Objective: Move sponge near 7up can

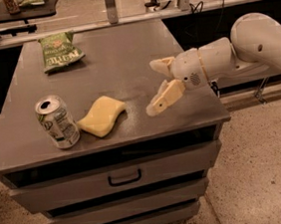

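Place of sponge (102, 116): it lies flat on the desk (125, 60), close to the front edge and a little left of the middle from where I stand.
Look of sponge: pale yellow and soft, with wavy sides. It lies slanted, and its far end points toward the right side of the desk.
Place of 7up can (58, 122): it stands upright near the front left corner of the desk, and its shiny top with the pull tab is visible.
Gap between them: the near end of the sponge is just beside the lower part of the can. Whether they really touch, I cannot tell.
Place of gripper (152, 87): it hangs over the right part of the desk, to the right of the sponge and apart from it.
State of jaws: they are spread wide open, one higher and further back, the other lower and pointing down toward the desk surface. They hold nothing.
Look of arm (254, 47): white and thick, it reaches in from the right, over the desk edge.
Place of chip bag (60, 51): green, it lies at the back left of the desk, well apart from the can and the sponge.
Front of desk: closed drawers (64, 192), and the upper one has a dark handle.
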